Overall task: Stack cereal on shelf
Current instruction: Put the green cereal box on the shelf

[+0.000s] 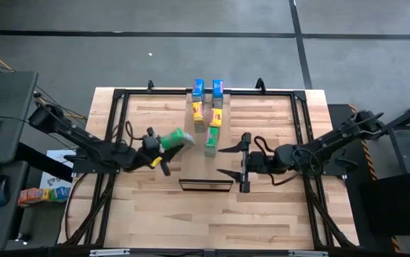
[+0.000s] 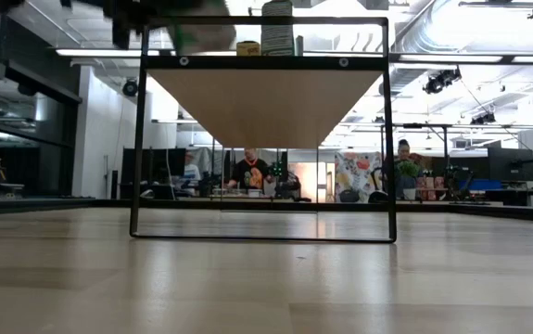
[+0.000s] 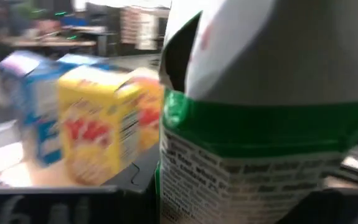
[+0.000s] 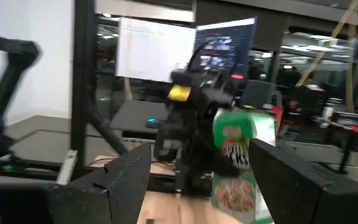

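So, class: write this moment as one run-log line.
left gripper: shut on green cereal box, carrying | right gripper: open, empty | shelf: blue, yellow, one green box placed

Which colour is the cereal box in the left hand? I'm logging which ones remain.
Green cereal box, gripped by the left hand; clearest in the high view.

left claw (image 1: 163, 146) holds box (image 1: 179, 137) left of shelf row (image 1: 208, 114) | right claw (image 1: 231, 162) right
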Controlling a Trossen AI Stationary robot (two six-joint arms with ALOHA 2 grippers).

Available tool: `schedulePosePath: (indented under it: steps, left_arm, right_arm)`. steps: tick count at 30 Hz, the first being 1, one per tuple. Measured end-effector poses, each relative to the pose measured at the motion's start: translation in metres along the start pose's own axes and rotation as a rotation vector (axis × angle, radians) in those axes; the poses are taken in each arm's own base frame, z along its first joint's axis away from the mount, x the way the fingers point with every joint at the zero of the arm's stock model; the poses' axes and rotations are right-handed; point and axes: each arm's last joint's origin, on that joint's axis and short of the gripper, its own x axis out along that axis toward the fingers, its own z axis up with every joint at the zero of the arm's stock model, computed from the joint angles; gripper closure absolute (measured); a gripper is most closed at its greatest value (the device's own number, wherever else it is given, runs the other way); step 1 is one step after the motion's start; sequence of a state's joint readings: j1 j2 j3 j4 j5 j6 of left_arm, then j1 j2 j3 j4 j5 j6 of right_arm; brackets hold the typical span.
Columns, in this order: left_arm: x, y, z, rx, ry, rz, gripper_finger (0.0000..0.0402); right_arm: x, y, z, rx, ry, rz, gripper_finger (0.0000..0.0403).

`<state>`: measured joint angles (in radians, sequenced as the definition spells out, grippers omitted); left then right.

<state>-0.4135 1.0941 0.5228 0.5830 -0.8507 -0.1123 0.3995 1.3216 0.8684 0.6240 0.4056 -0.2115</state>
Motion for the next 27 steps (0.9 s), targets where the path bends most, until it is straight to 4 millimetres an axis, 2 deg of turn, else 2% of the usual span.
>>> schedulePosePath:
  steps: [3, 6, 15, 21, 27]
  left_arm:
    - [0.005, 0.007, -0.019, -0.061, -0.022, 0.082, 0.0277]
    - [0.014, 0.006, -0.019, -0.089, -0.05, 0.1, 0.0276]
    - [0.042, -0.017, -0.033, 0.071, 0.028, 0.162, 0.0275]
    - [0.046, -0.025, -0.037, 0.086, 0.052, 0.179, 0.0275]
    - [0.046, -0.026, -0.041, 0.197, 0.091, 0.167, 0.0273]
  right_arm:
    - [-0.001, 0.001, 0.001, -0.008, 0.001, -0.032, 0.0135]
    - [-0.001, 0.0, 0.001, -0.01, 0.003, -0.045, 0.0135]
    - [-0.001, 0.0, 0.0, -0.01, 0.006, -0.048, 0.0135]
    - [-0.001, 0.0, 0.0, -0.005, 0.009, -0.047, 0.0135]
    - [-0.001, 0.0, 0.0, -0.004, 0.011, -0.046, 0.0135]
